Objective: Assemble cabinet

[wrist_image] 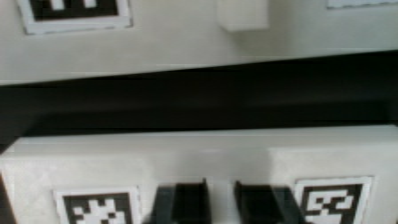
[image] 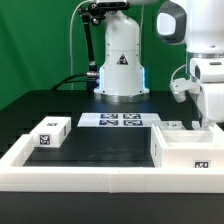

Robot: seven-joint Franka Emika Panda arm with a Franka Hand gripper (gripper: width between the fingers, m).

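The cabinet [image: 188, 150], a large white open box with a marker tag on its front, stands at the exterior view's right. My gripper [image: 205, 122] reaches straight down to its far wall. In the wrist view the two dark fingers [wrist_image: 183, 205] stand close together at my gripper [wrist_image: 217, 205], with a thin white strip between them. A white tagged face of the cabinet [wrist_image: 178, 160] spreads to both sides of them. The jaws look shut on that wall. A small white tagged block [image: 50, 133] lies at the exterior view's left.
The marker board [image: 120, 120] lies in front of the robot base [image: 120, 65]. A long low white border rail [image: 90, 178] runs along the front. A small white piece [image: 172, 127] sits behind the cabinet. Another white tagged surface [wrist_image: 160, 50] shows beyond a dark strip of table.
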